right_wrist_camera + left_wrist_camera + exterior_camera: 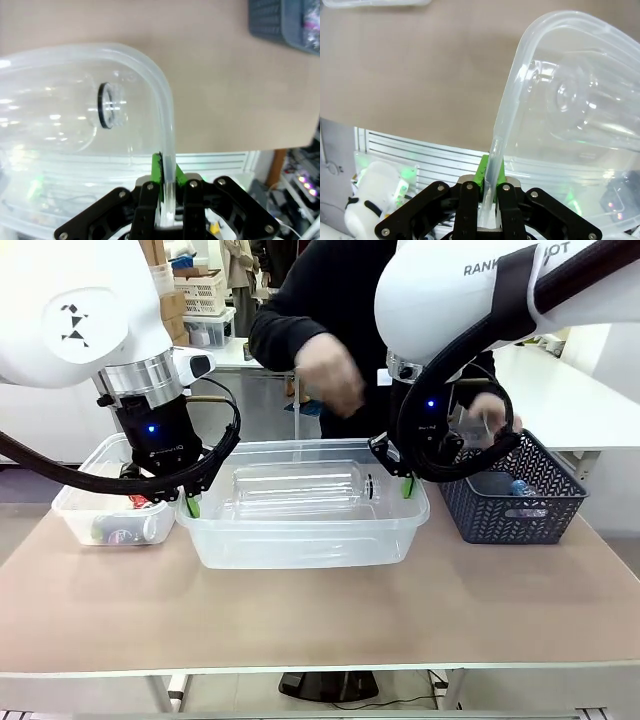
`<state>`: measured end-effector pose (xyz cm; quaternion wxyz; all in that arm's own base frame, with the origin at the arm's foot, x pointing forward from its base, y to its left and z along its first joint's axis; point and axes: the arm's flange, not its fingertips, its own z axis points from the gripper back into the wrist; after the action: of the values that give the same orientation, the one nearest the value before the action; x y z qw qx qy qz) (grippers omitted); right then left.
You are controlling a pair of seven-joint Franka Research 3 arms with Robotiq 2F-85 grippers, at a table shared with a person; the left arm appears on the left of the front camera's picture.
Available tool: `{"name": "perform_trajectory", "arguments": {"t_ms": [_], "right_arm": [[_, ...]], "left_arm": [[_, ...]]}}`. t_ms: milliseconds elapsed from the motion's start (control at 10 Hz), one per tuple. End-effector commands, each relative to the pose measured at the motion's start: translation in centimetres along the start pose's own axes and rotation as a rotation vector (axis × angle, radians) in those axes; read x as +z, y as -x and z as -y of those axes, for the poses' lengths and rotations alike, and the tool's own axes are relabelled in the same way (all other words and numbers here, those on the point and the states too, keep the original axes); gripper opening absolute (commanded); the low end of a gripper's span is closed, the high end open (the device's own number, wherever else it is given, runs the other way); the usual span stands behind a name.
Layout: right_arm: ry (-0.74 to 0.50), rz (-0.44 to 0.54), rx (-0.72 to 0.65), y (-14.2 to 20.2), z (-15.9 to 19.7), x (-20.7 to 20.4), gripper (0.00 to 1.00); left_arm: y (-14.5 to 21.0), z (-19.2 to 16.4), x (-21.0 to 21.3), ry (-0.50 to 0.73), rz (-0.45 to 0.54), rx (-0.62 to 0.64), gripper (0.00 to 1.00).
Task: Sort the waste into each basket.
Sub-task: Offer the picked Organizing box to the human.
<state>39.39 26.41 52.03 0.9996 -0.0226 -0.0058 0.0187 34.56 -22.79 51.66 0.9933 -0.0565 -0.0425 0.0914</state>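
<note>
With both grippers clamped on opposite ends of the large clear tub [305, 530], best handled as one rigid load: same height at both ends, same pace, no twist, so the thin wall neither buckles nor slips from the pads. Left gripper [190, 502] shut on the tub's left rim; seen close in the left wrist view [489, 187], rim pinched between green pads. Right gripper [405, 485] shut on the right rim; right wrist view [167, 185] confirms wall held upright between closed fingers. Judged the step in hand: carrying or shifting this tub together; slow and level advised, as the bottle inside could roll.

Containers, left to right across the table [320, 610]:
- Small clear tub [80, 512] at far left, just beside the large one. Holds what looks like a greyish can on its side and something red; number of items unclear.
- Large clear tub, centre. Holds one clear plastic bottle [300, 490] lying on its side, neck with dark ring towards the right, base towards the left.
- Dark lattice basket [515, 502] at right, near the large tub. Holds a few items, too small to tell apart.

Person at the far side, one hand [328, 375] raised above the large tub, blurred; other hand [490, 415] over the lattice basket, seemingly holding a clear item. Risk: collision with those hands if the tub rises or moves far.
</note>
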Motion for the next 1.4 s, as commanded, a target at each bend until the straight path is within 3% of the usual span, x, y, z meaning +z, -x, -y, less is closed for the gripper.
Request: {"name": "perform_trajectory", "arguments": {"t_ms": [0, 1300], "right_arm": [[-0.002, -0.004, -0.006, 0.18, 0.04, -0.1, 0.05], [-0.002, -0.004, -0.006, 0.18, 0.04, -0.1, 0.05]], "left_arm": [[-0.26, -0.51, 0.61, -0.004, 0.015, 0.008, 0.06], [-0.26, -0.51, 0.61, -0.004, 0.015, 0.008, 0.06]]}}
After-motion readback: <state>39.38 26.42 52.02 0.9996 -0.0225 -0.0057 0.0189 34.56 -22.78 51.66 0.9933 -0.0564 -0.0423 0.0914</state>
